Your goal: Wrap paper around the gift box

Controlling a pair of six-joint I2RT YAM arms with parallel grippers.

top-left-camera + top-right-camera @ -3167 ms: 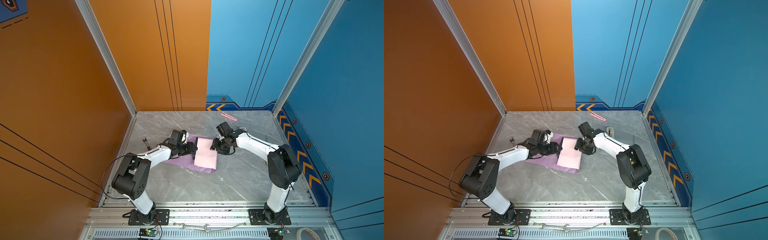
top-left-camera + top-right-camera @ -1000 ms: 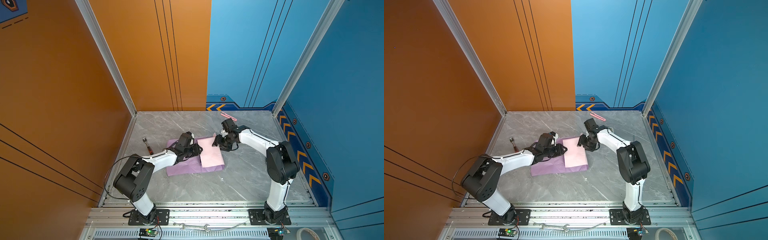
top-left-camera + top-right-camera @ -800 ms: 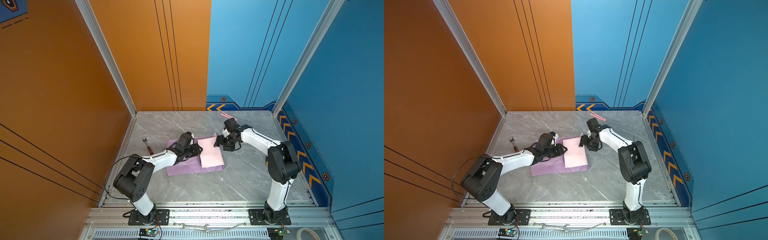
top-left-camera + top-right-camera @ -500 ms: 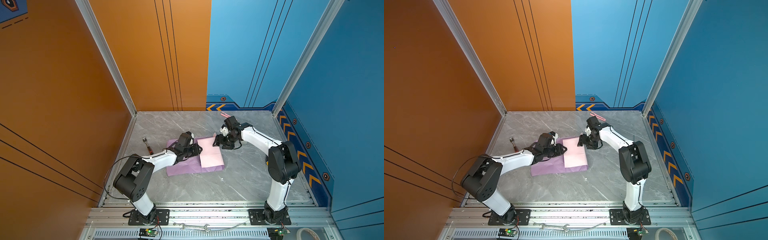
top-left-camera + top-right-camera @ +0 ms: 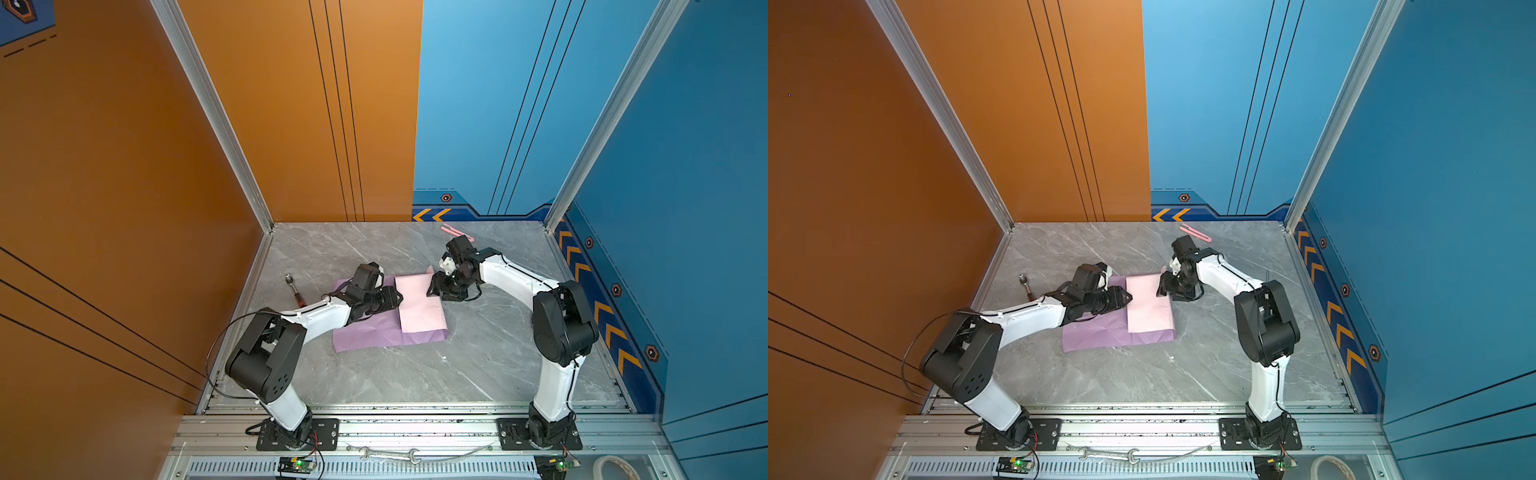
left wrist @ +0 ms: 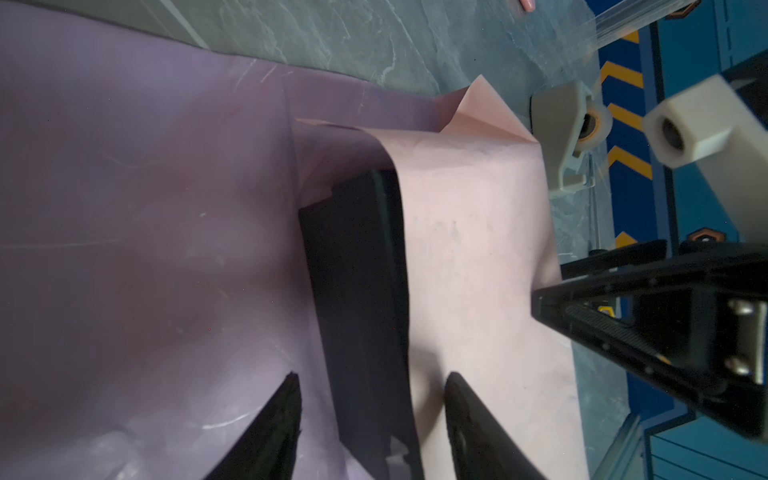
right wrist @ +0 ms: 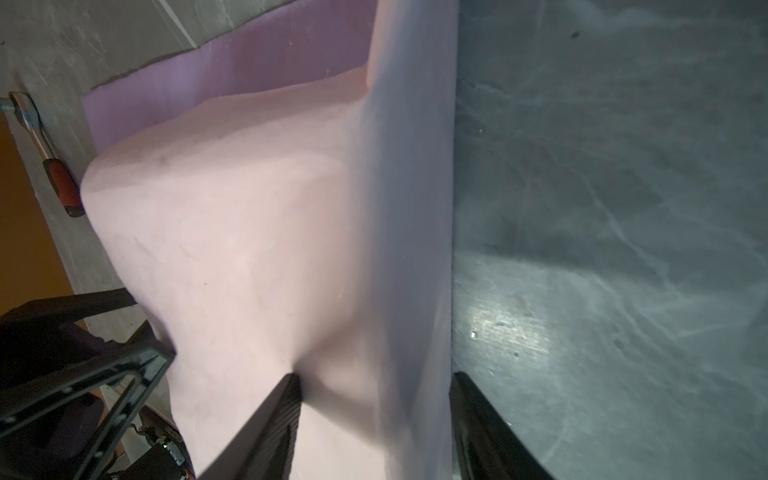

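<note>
Where the sheet lay askew a few seconds ago, you now have the paper [image 5: 370,332] and what it covers swung squarer to the front edge of the table [image 5: 415,382], with more lilac showing on the left. Over the last second almost nothing on the table has shifted. The pale pink flap [image 5: 419,303] lies folded over the gift box [image 6: 357,270], which sits on the sheet's right half near the middle of the table. In both top views the box is wholly hidden; only the left wrist view shows a dark strip of it, bare at the flap's free edge. Your left tool [image 6: 370,378] hovers there with jaws apart, that dark strip between them, gripping nothing. Your right tool [image 7: 374,376] is at the flap's far right corner, jaws also apart: one finger dents the pink top, the other stands beside the covered side wall, nothing clamped. I judge the first fold done but loose; it may spring back before the lilac side comes across
</note>
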